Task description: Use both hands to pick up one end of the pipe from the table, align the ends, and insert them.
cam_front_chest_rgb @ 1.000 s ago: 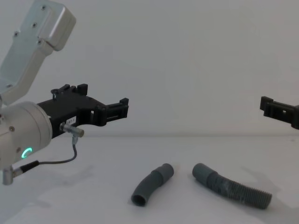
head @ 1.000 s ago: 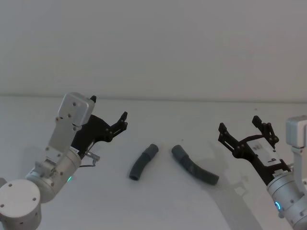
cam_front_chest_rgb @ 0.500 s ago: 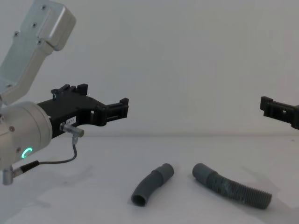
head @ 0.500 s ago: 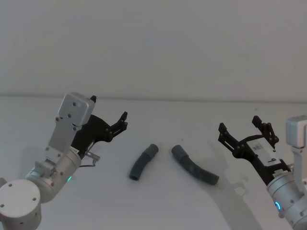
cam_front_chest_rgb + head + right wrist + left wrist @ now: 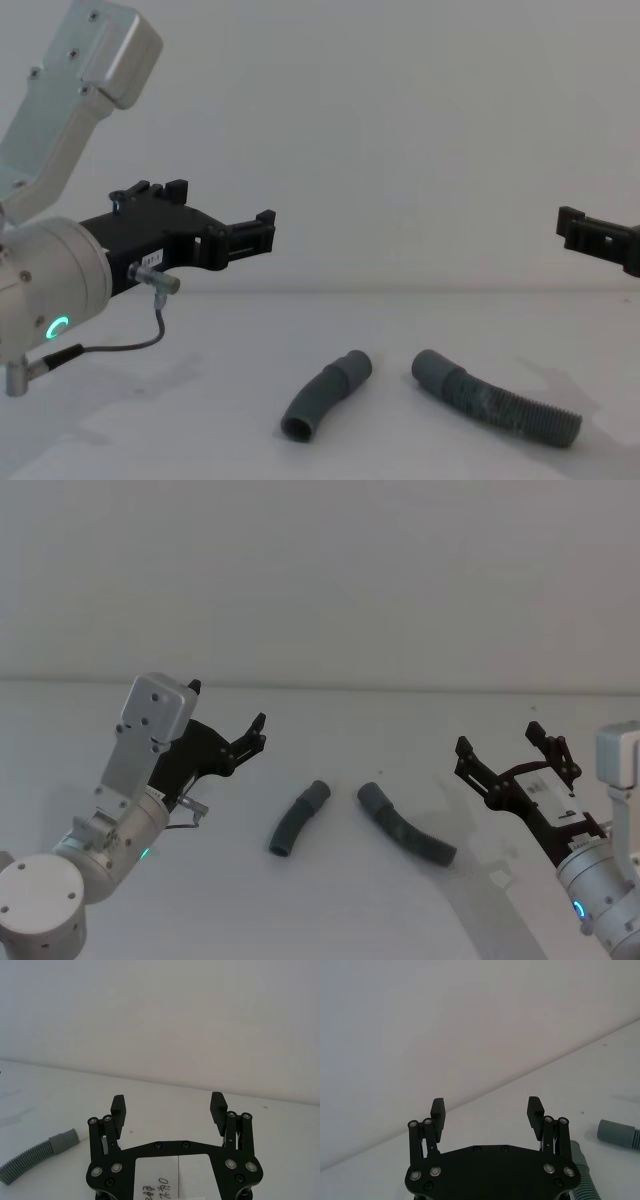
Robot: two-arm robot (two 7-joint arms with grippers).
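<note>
Two pipe pieces, two empty grippers.
The elbow (image 5: 297, 818) and ribbed hose (image 5: 405, 837) lie near each other on the table (image 5: 330, 910), not touching; the left gripper (image 5: 228, 706) and right gripper (image 5: 497, 738) hover either side, fingers spread.

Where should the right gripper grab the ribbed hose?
On the corrugated hose, probably the ribs just behind its smooth cuff, coming from above across its width. It lies flat on the table, cuff facing the elbow; this leaves the cuff free.

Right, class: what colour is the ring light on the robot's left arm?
The ring light glows green, clearest in the chest view.
</note>
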